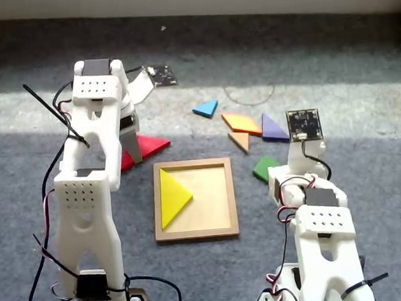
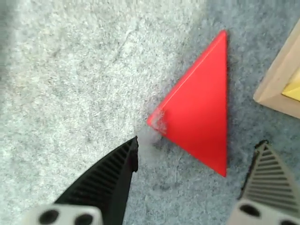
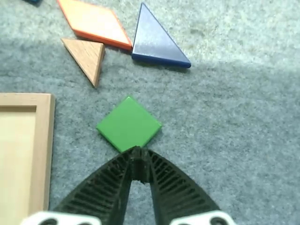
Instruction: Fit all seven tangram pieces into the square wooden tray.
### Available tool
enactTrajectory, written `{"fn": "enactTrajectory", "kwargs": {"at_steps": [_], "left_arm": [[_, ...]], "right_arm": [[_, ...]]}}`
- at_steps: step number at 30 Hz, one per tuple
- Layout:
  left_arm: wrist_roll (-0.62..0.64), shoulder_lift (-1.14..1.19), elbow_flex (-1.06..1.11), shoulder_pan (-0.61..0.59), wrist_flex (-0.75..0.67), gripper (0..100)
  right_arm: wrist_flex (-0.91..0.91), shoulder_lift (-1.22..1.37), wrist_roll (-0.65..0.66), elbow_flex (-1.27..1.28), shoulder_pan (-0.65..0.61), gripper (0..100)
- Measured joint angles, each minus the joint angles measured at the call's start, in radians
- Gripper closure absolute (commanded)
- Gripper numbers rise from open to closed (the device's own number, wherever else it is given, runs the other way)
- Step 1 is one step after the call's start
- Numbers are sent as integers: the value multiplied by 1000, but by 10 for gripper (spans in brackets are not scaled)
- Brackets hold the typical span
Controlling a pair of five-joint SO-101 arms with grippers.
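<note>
Our left tool [image 2: 199, 143] hangs wide open over the red triangle [image 2: 201, 112], flat beside the wooden tray [image 2: 276, 89]. We judge it light, stiff, thin: pinch across opposite edges. Our right tool [image 3: 137, 154] sits closed, just beside the green square [image 3: 129, 124].

Tray [image 1: 197, 233] sits mid-carpet with one large triangle [image 1: 172, 197] in its left half. Second large triangle [image 1: 148, 146] lies off the tray's far left corner. Square piece [image 1: 264, 168] lies just right of the far right corner; behind it are a small triangle [image 1: 240, 141], parallelogram [image 1: 242, 123] and medium triangle [image 1: 272, 128], with another small triangle [image 1: 206, 109] farther back.
</note>
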Motion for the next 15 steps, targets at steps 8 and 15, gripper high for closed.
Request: {"fn": "enactTrajectory", "kwargs": {"at_steps": [8,15], "left_arm": [[38,137,-52,0,-11,627],[124,230,-235,5,-8,627]], "right_arm": [[0,0,0,0,0,988],[0,0,0,0,0,988]]}}
